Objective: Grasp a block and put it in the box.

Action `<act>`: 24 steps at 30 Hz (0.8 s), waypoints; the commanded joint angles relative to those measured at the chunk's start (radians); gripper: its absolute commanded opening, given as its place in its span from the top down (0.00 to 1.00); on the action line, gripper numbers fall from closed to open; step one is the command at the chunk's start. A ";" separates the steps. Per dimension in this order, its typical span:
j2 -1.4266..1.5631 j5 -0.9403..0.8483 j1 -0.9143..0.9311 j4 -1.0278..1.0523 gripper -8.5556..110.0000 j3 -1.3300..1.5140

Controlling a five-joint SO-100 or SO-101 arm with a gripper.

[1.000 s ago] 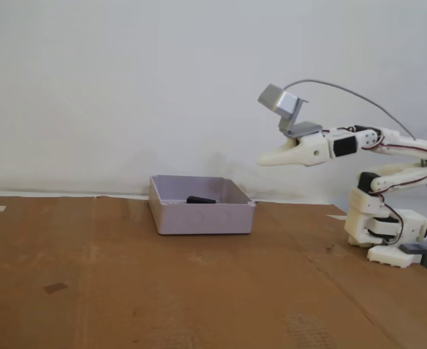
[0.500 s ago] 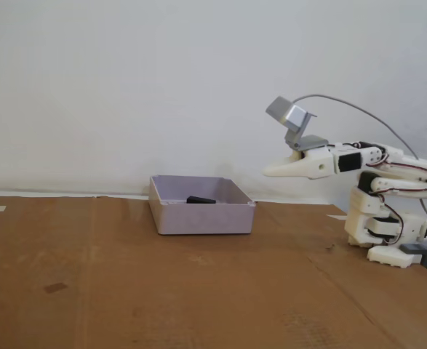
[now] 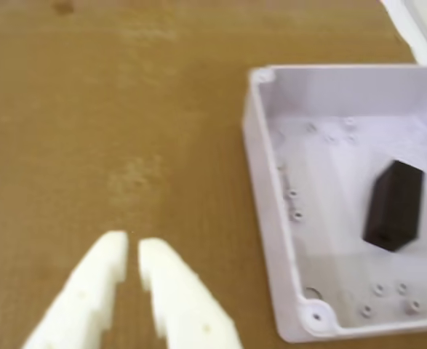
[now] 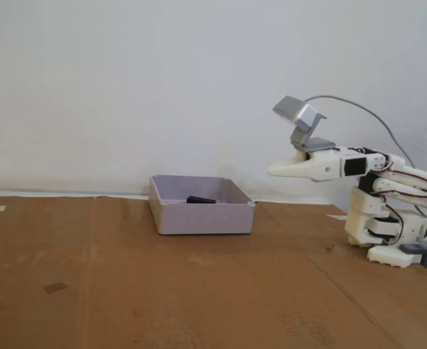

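The black block (image 3: 394, 206) lies inside the pale lavender box (image 3: 268, 196), toward its right half in the wrist view. In the fixed view the block (image 4: 200, 199) shows just over the rim of the box (image 4: 202, 217). My white gripper (image 4: 273, 171) hangs in the air to the right of the box, well above the cardboard. In the wrist view the gripper (image 3: 132, 247) has its two fingers nearly together with only a thin slit between them and nothing held.
Brown cardboard (image 4: 162, 291) covers the table. The white arm base (image 4: 388, 233) stands at the right edge. A silver camera housing (image 4: 298, 115) with a cable sits atop the wrist. A small dark mark (image 4: 54, 288) lies at the left front.
The arm has drawn back to the right, away from the box, and folded lower toward its base. The block stays in the box.
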 commanded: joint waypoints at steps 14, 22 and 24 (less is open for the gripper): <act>0.066 0.008 -0.101 0.360 0.93 0.043; 0.066 0.077 -0.101 0.591 0.93 0.043; 0.066 0.084 -0.101 0.643 0.93 0.043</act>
